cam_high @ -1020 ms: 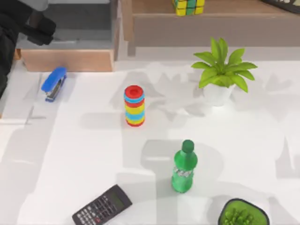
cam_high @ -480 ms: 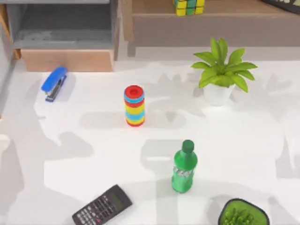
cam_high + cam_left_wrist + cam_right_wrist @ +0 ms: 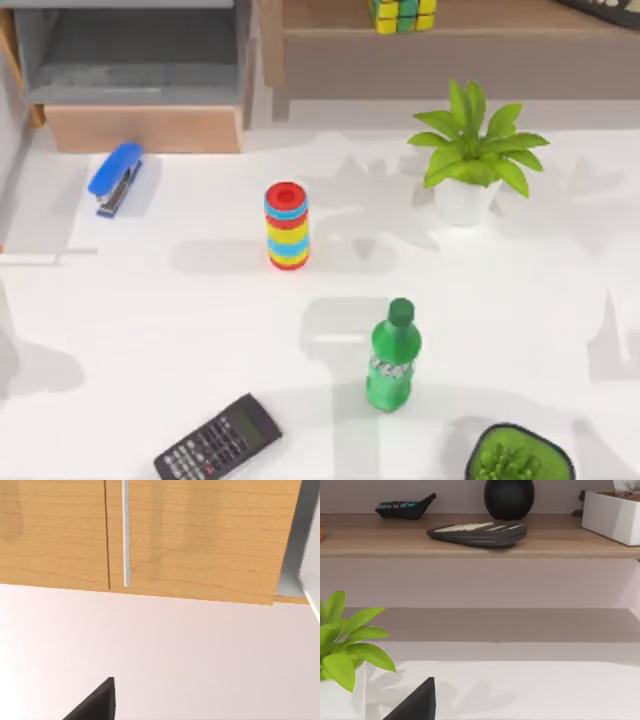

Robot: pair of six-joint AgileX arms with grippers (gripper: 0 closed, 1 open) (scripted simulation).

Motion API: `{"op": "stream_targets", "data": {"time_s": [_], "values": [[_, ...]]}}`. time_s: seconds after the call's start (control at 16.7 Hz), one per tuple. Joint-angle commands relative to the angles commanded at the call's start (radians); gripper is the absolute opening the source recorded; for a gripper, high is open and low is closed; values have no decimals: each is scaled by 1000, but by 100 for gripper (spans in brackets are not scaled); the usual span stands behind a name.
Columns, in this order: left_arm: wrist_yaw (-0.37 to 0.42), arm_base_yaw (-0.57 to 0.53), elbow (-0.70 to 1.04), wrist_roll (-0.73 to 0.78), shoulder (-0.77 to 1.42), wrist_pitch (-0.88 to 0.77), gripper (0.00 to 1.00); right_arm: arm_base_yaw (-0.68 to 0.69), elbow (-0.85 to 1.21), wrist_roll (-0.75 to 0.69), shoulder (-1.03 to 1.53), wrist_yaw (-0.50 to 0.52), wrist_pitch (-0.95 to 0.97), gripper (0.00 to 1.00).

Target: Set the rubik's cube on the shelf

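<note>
The small rubik's cube (image 3: pixel 403 14) with yellow and green gridded faces sits on the flat top of the wide brown wooden shelf (image 3: pixel 450 60), at the back of the white surface (image 3: pixel 150 330), and nothing is touching it.

A black edge of the right claw (image 3: pixel 415 704) shows in the right wrist view. It faces the shelf, with the leafy green potted plant (image 3: pixel 470 150) close beside it and a flat dark slab (image 3: pixel 476 533) lying on the wooden ledge beyond. Whether this claw is wide or narrow I cannot tell.

The left claw (image 3: pixel 95 704) shows as a similar black edge, facing a light wooden cabinet front (image 3: pixel 200 535) with a thin metal handle (image 3: pixel 125 532). I cannot tell its state either.

On the surface stand a red-yellow-blue striped ring stack (image 3: pixel 287 225) and a green plastic bottle (image 3: pixel 393 355). A dark calculator (image 3: pixel 218 440) and a blue stapler (image 3: pixel 115 178) lie well apart. A grey open cubby box (image 3: pixel 130 60) stands beside the shelf.
</note>
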Motion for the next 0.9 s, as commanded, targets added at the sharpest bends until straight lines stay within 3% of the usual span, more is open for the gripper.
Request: {"op": "stream_targets", "data": {"time_s": [0.36, 0.9], "values": [[155, 17, -55, 100, 138, 93, 100, 0, 0, 0, 0, 0, 0, 100], [155, 3, -41, 109, 158, 91, 100, 0, 0, 0, 0, 0, 0, 100]]}}
